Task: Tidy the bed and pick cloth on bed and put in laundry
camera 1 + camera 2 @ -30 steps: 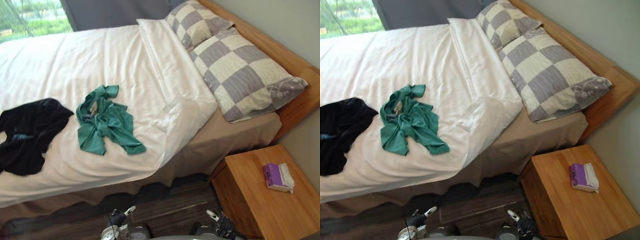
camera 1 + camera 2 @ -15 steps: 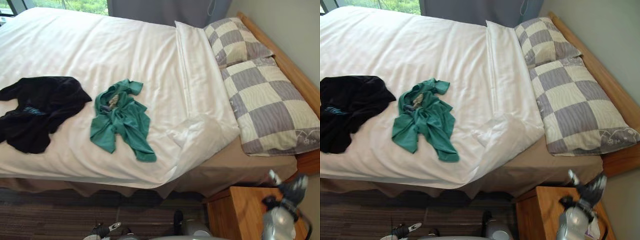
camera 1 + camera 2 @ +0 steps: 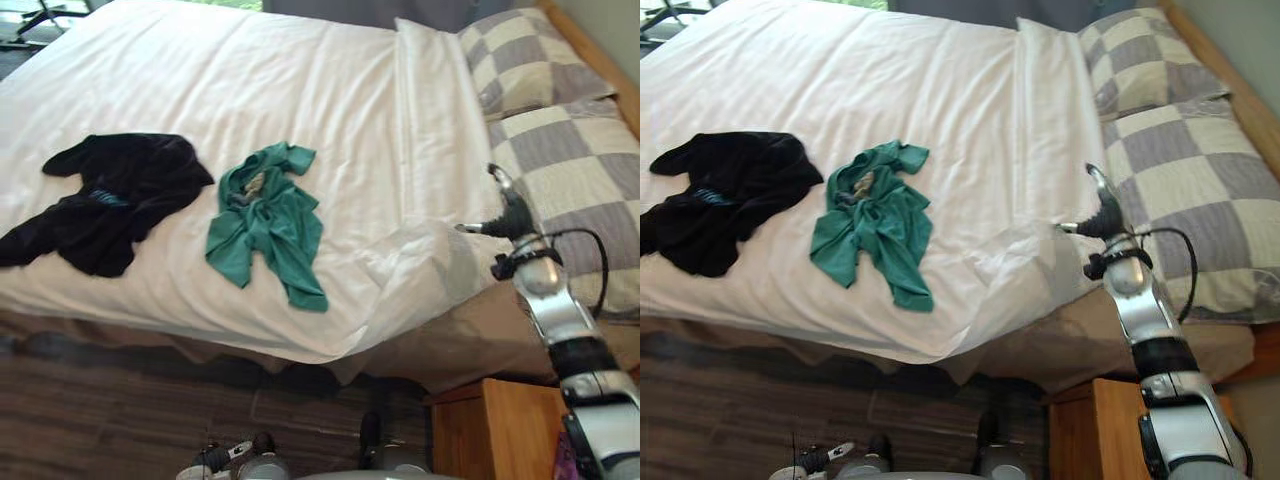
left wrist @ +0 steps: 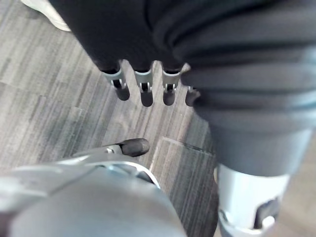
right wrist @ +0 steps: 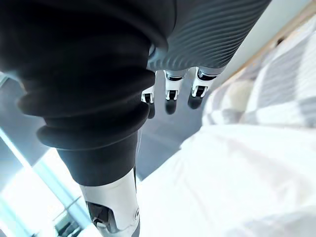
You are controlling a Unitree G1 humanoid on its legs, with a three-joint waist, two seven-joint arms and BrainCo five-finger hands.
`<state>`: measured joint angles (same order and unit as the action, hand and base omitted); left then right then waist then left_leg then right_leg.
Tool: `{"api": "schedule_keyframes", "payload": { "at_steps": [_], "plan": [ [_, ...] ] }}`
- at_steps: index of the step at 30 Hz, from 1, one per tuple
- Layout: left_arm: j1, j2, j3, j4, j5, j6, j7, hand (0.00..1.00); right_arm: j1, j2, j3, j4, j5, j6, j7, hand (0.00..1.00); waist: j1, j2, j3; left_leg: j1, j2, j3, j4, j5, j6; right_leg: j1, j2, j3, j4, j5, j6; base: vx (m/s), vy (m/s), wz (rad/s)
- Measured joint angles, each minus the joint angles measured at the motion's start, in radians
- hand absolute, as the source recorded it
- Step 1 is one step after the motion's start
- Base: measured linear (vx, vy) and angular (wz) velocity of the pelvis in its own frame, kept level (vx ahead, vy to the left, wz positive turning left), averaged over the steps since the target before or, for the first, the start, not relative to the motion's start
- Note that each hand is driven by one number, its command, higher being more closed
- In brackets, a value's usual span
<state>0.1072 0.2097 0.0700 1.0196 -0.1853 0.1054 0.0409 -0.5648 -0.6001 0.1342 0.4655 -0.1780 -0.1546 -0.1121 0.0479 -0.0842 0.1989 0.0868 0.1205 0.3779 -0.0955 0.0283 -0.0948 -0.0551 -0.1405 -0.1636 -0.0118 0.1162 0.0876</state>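
We find the green cloth (image 3: 265,222) mid-way along the white-covered bed (image 3: 330,90), crumpled and twisted, teal, with a pale patch by the neck opening. Its long axis runs across the bed: neck end on the far side, narrow tail pointing at the near edge. Just beside it, toward the foot, lies the black cloth (image 3: 110,198), rumpled, stretched on a slant. The right hand (image 3: 510,215) hovers above the duvet's folded corner (image 3: 415,265) near the checked pillows (image 3: 560,120), fingers straight and loose, holding nothing. The left hand (image 4: 146,94) hangs over the floor (image 4: 49,98), fingers straight, thumb apart, empty.
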Motion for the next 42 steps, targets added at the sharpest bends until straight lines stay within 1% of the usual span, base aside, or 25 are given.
{"api": "schedule_keyframes", "payload": {
  "at_steps": [2, 4, 8, 10, 11, 12, 14, 16, 17, 18, 21, 23, 25, 27, 29, 31, 33, 34, 35, 36, 37, 38, 40, 41, 42],
  "plan": [
    [-0.006, 0.002, 0.004, -0.017, -0.001, -0.002, -0.006, 0.0, -0.091, -0.001, 0.06, 0.037, -0.014, 0.014, 0.032, 0.0, 0.006, 0.009, 0.033, -0.019, -0.004, -0.017, 0.001, 0.007, 0.01, -0.002, -0.003, -0.015, -0.015, 0.02, 0.002, -0.02, 0.011, 0.24],
    [-0.026, 0.0, 0.01, -0.035, -0.004, -0.004, -0.018, 0.0, -0.16, -0.016, 0.099, 0.075, -0.034, 0.024, 0.042, 0.0, 0.024, 0.015, 0.074, -0.036, -0.006, -0.021, 0.001, 0.013, 0.011, -0.01, -0.003, -0.022, -0.027, 0.036, -0.004, -0.05, 0.01, 0.08],
    [-0.07, -0.004, 0.009, -0.062, -0.019, -0.009, -0.02, 0.0, -0.283, -0.049, 0.154, 0.148, -0.063, 0.041, 0.064, 0.0, 0.024, 0.036, 0.141, -0.101, -0.011, -0.051, 0.002, 0.042, 0.018, -0.067, -0.008, -0.038, -0.028, 0.056, -0.012, -0.04, -0.008, 0.22],
    [-0.099, -0.01, 0.001, -0.077, -0.039, -0.015, -0.02, 0.0, -0.325, -0.079, 0.158, 0.162, -0.078, 0.074, 0.083, 0.0, 0.022, 0.064, 0.193, -0.132, -0.015, -0.075, 0.002, 0.06, 0.023, -0.083, -0.014, -0.06, -0.028, 0.058, -0.013, -0.05, 0.005, 0.26],
    [-0.1, -0.011, -0.002, -0.086, -0.044, -0.017, -0.02, 0.0, -0.334, -0.083, 0.159, 0.172, -0.086, 0.087, 0.095, 0.0, 0.023, 0.069, 0.2, -0.139, -0.015, -0.076, 0.002, 0.062, 0.023, -0.09, -0.015, -0.062, -0.028, 0.06, -0.013, -0.05, 0.005, 0.21],
    [-0.109, -0.01, -0.012, -0.088, -0.062, -0.026, -0.02, 0.0, -0.355, -0.089, 0.161, 0.222, -0.116, 0.135, 0.12, 0.0, 0.023, 0.082, 0.212, -0.167, -0.016, -0.083, 0.002, 0.069, 0.025, -0.112, -0.016, -0.071, -0.031, 0.07, -0.017, -0.03, 0.007, 0.11],
    [-0.118, -0.009, -0.031, -0.089, -0.069, -0.031, -0.022, 0.0, -0.362, -0.111, 0.173, 0.258, -0.142, 0.168, 0.139, 0.0, 0.023, 0.092, 0.227, -0.175, -0.018, -0.092, 0.002, 0.074, 0.03, -0.113, -0.019, -0.078, -0.035, 0.073, -0.018, -0.02, 0.015, 0.15],
    [-0.122, -0.008, -0.041, -0.089, -0.078, -0.037, -0.037, 0.0, -0.367, -0.146, 0.189, 0.324, -0.201, 0.227, 0.17, 0.0, 0.024, 0.101, 0.236, -0.198, -0.02, -0.103, 0.002, 0.081, 0.032, -0.127, -0.021, -0.082, -0.041, 0.079, -0.022, -0.01, 0.019, 0.14],
    [-0.122, -0.008, -0.042, -0.089, -0.079, -0.038, -0.041, 0.0, -0.367, -0.154, 0.188, 0.337, -0.21, 0.232, 0.179, 0.0, 0.025, 0.103, 0.24, -0.199, -0.02, -0.103, 0.002, 0.081, 0.032, -0.127, -0.02, -0.082, -0.043, 0.079, -0.022, 0.01, 0.01, 0.04],
    [-0.119, -0.007, -0.056, -0.089, -0.079, -0.041, -0.041, 0.0, -0.367, -0.165, 0.186, 0.346, -0.23, 0.24, 0.191, 1.0, 0.024, 0.107, 0.243, -0.198, -0.019, -0.103, 0.002, 0.082, 0.032, -0.127, -0.02, -0.081, -0.043, 0.08, -0.022, 0.0, 0.0, 0.0],
    [-0.118, -0.007, -0.072, -0.097, -0.078, -0.049, -0.043, 0.0, -0.367, -0.184, 0.177, 0.35, -0.246, 0.24, 0.228, 1.0, 0.024, 0.114, 0.246, -0.197, -0.019, -0.101, 0.002, 0.082, 0.032, -0.127, -0.019, -0.079, -0.043, 0.079, -0.022, 0.0, 0.0, 0.0],
    [-0.117, -0.003, -0.077, -0.108, -0.075, -0.051, -0.05, 0.0, -0.366, -0.188, 0.172, 0.351, -0.245, 0.234, 0.23, 1.0, 0.024, 0.115, 0.247, -0.195, -0.019, -0.099, 0.002, 0.082, 0.032, -0.127, -0.019, -0.077, -0.043, 0.079, -0.022, 0.01, 0.005, -0.02],
    [-0.117, 0.001, -0.079, -0.118, -0.056, -0.052, -0.063, 0.0, -0.355, -0.188, 0.143, 0.35, -0.235, 0.213, 0.226, 1.0, 0.025, 0.114, 0.246, -0.189, -0.023, -0.094, 0.003, 0.081, 0.032, -0.124, -0.019, -0.077, -0.043, 0.079, -0.022, 0.04, 0.017, -0.07],
    [-0.117, 0.0, -0.081, -0.121, -0.037, -0.053, -0.064, 0.0, -0.335, -0.188, 0.128, 0.332, -0.186, 0.196, 0.226, 1.0, 0.025, 0.113, 0.246, -0.179, -0.025, -0.086, 0.003, 0.081, 0.031, -0.117, -0.018, -0.073, -0.043, 0.079, -0.022, 0.04, 0.018, -0.1],
    [-0.118, 0.0, -0.091, -0.127, -0.034, -0.055, -0.064, 0.0, -0.267, -0.187, 0.092, 0.269, -0.043, 0.173, 0.217, 1.0, 0.025, 0.109, 0.245, -0.158, -0.019, -0.07, 0.003, 0.08, 0.031, -0.105, -0.016, -0.06, -0.044, 0.079, -0.022, 0.03, -0.003, -0.19],
    [-0.12, 0.002, -0.086, -0.128, -0.017, -0.062, -0.064, 0.0, -0.163, -0.155, 0.013, 0.135, 0.077, 0.168, 0.191, 1.0, 0.021, 0.091, 0.243, -0.142, -0.016, -0.042, 0.001, 0.074, 0.03, -0.105, -0.009, -0.032, -0.045, 0.079, -0.022, 0.02, -0.001, -0.4],
    [-0.117, 0.002, -0.073, -0.128, -0.01, -0.06, -0.065, 0.0, -0.047, -0.089, -0.068, 0.001, 0.133, 0.173, 0.158, 1.0, 0.013, 0.063, 0.233, -0.121, -0.014, -0.008, -0.002, 0.067, 0.024, -0.105, 0.001, -0.001, -0.046, 0.079, -0.022, 0.02, -0.003, -0.46],
    [-0.114, 0.002, -0.073, -0.128, 0.003, -0.06, -0.066, 0.0, 0.052, -0.039, -0.109, -0.097, 0.156, 0.183, 0.139, 1.0, -0.013, 0.044, 0.213, -0.116, -0.012, -0.001, 0.001, 0.065, 0.022, -0.103, 0.005, 0.004, -0.047, 0.078, -0.022, 0.02, -0.015, -0.22],
    [-0.113, 0.001, -0.073, -0.128, 0.005, -0.06, -0.066, 0.0, 0.094, -0.019, -0.122, -0.129, 0.16, 0.186, 0.135, 1.0, -0.025, 0.036, 0.203, -0.116, -0.011, 0.0, 0.001, 0.064, 0.021, -0.103, 0.006, 0.005, -0.048, 0.077, -0.022, 0.05, -0.027, -0.19],
    [-0.108, 0.001, -0.073, -0.127, 0.006, -0.06, -0.066, 0.0, 0.189, 0.026, -0.143, -0.194, 0.158, 0.201, 0.131, 1.0, -0.044, 0.015, 0.18, -0.108, -0.009, 0.012, 0.001, 0.062, 0.018, -0.1, 0.009, 0.013, -0.049, 0.077, -0.021, 0.05, -0.023, -0.25],
    [-0.104, 0.0, -0.073, -0.126, 0.009, -0.06, -0.065, 0.0, 0.285, 0.072, -0.161, -0.23, 0.16, 0.209, 0.128, 0.0, -0.059, -0.004, 0.163, -0.083, -0.004, 0.029, 0.001, 0.055, 0.014, -0.081, 0.016, 0.028, -0.054, 0.076, -0.022, 0.06, -0.029, -0.3],
    [-0.102, 0.0, -0.073, -0.126, 0.01, -0.06, -0.065, 0.0, 0.323, 0.092, -0.17, -0.241, 0.165, 0.214, 0.126, 0.0, -0.063, -0.012, 0.154, -0.071, -0.002, 0.035, 0.001, 0.052, 0.011, -0.072, 0.018, 0.032, -0.058, 0.076, -0.022, 0.03, -0.023, -0.37],
    [-0.083, -0.012, -0.07, -0.123, 0.029, -0.061, -0.064, 0.0, 0.505, 0.175, -0.215, -0.257, 0.212, 0.223, 0.102, 0.0, -0.087, -0.025, 0.094, -0.048, 0.004, 0.054, -0.002, 0.037, 0.006, -0.051, 0.027, 0.048, -0.061, 0.061, -0.023, 0.0, -0.018, -0.26],
    [-0.079, -0.017, -0.067, -0.12, 0.033, -0.061, -0.063, 0.0, 0.538, 0.192, -0.225, -0.256, 0.232, 0.224, 0.093, 0.0, -0.09, -0.024, 0.081, -0.041, 0.004, 0.061, -0.005, 0.032, 0.002, -0.048, 0.028, 0.055, -0.061, 0.057, -0.022, -0.01, -0.01, -0.34],
    [-0.074, -0.039, -0.063, -0.102, 0.044, -0.059, -0.061, 0.0, 0.632, 0.254, -0.266, -0.254, 0.334, 0.221, 0.055, 0.0, -0.099, -0.012, 0.051, -0.02, 0.006, 0.084, -0.006, 0.016, -0.001, -0.041, 0.032, 0.074, -0.061, 0.051, -0.026, 0.0, -0.007, -0.35]
  ]
}}
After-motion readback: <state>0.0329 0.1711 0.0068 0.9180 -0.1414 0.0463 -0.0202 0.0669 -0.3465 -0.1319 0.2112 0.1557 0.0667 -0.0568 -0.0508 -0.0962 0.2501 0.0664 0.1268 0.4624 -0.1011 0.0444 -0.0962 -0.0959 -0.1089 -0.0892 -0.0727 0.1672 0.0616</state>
